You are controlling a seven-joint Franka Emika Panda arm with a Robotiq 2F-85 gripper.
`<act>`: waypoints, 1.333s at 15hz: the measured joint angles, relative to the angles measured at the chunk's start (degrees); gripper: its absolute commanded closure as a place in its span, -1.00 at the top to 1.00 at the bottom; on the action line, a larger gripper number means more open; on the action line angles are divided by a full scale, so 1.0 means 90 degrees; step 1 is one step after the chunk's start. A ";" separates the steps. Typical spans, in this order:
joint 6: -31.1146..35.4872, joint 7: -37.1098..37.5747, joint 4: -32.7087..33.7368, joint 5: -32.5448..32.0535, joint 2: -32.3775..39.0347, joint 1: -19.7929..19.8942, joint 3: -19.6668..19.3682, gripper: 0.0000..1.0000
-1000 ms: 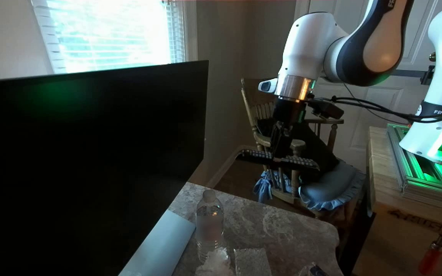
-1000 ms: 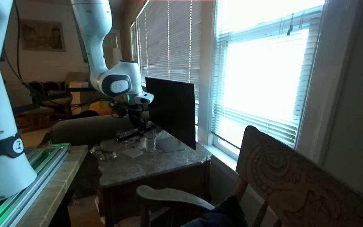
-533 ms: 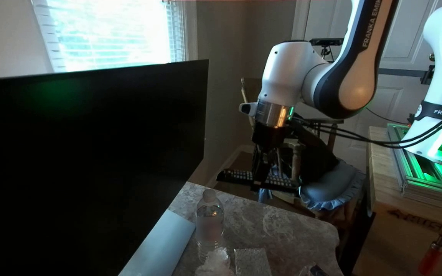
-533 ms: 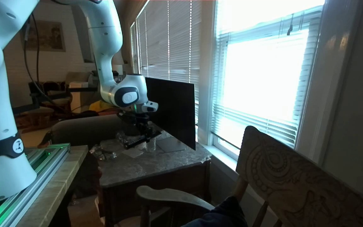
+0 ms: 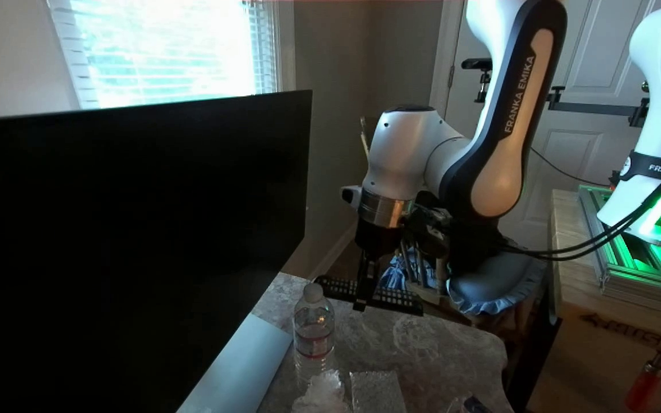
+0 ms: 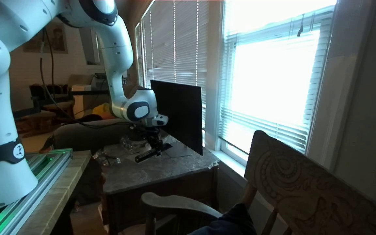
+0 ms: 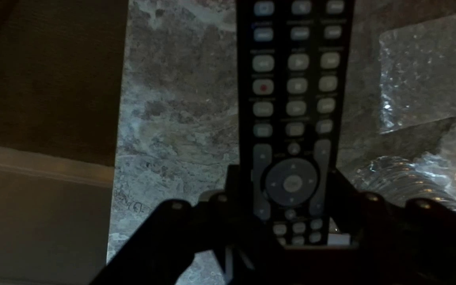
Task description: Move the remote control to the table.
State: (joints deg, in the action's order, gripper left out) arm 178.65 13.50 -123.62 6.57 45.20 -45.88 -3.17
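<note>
The Robotiq gripper (image 7: 284, 178) has its jaws clenched on the long sides of the black remote control (image 7: 297, 97), which runs from top to lower centre of the wrist view, over the mottled stone-look table (image 7: 176, 114). In an exterior view, a clear plastic bottle (image 5: 314, 335) stands at lower centre, right of the black flat screen (image 5: 135, 229).

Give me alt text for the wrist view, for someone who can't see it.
A black, many-buttoned remote control is held in a robot pincer above a mottled stone-look table. To the right are a translucent textured sheet and some shiny clear plastic; past the table's left edge is dark brown floor.
</note>
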 measured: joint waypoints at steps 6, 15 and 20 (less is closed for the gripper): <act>-0.0124 0.0343 0.0129 0.0011 0.0312 -0.0041 -0.0047 -0.43; -0.0099 0.0494 0.0182 0.0024 0.0488 0.0146 0.0211 -0.43; 0.0243 0.0499 0.0200 0.0041 0.0640 0.0315 0.0343 -0.43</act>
State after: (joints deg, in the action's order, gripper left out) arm 180.84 17.99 -121.82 6.94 50.96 -43.04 -0.09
